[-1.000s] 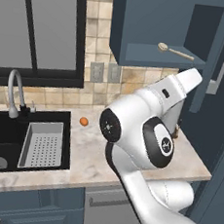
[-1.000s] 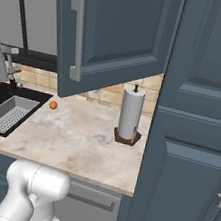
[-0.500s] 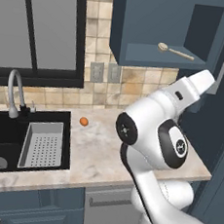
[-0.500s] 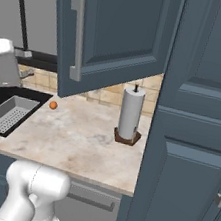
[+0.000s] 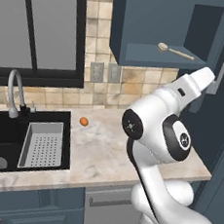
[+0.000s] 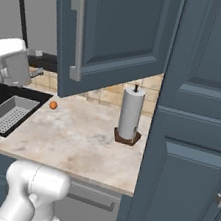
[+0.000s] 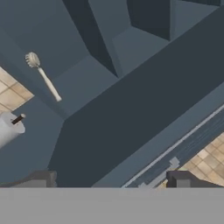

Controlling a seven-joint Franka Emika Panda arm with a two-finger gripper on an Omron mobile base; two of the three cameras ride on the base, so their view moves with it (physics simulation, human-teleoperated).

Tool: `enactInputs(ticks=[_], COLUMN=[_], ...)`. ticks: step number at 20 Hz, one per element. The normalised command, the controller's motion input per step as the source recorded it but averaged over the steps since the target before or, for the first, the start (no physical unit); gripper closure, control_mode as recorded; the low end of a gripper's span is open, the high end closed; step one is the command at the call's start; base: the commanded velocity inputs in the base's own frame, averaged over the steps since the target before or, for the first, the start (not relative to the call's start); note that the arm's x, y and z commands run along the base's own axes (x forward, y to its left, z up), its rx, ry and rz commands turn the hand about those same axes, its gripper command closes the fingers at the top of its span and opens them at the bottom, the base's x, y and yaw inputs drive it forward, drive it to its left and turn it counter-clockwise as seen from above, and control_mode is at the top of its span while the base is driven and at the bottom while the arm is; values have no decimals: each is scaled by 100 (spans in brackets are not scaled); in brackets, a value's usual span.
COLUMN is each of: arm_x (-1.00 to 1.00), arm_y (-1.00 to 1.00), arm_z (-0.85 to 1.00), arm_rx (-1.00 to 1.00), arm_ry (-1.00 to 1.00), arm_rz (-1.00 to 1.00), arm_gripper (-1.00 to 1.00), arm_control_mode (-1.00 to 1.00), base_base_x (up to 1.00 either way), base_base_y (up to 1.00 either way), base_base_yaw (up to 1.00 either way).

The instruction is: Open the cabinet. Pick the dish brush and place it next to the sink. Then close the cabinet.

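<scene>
My fingers stand wide apart, empty; the cream-headed, tan-handled dish brush lies far beyond my left fingertip.

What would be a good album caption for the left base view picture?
White robot arm reaches toward an open wall cabinet where a dish brush lies on the shelf, sink at left.

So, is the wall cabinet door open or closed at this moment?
Open. The cabinet door is swung out over the counter, and the dish brush lies in plain sight on its shelf.
</scene>
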Motion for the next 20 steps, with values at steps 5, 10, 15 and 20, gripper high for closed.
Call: enactInputs(ticks=[5,10,15,20], arm_x=[32,31,22,13], arm_y=[4,0,0,0], arm_z=[0,0,0,0], arm_rx=[-2,-5,-2,0], arm_ry=[0,5,3,1], arm_rz=[0,-9,-14,-17], arm_gripper=[-100,-100,-100,-100], arm_control_mode=[-100,-100,-100,-100], base_base_x=[0,0,0,0], base_base_y=[0,0,0,0], base_base_yaw=[0,0,0,0])
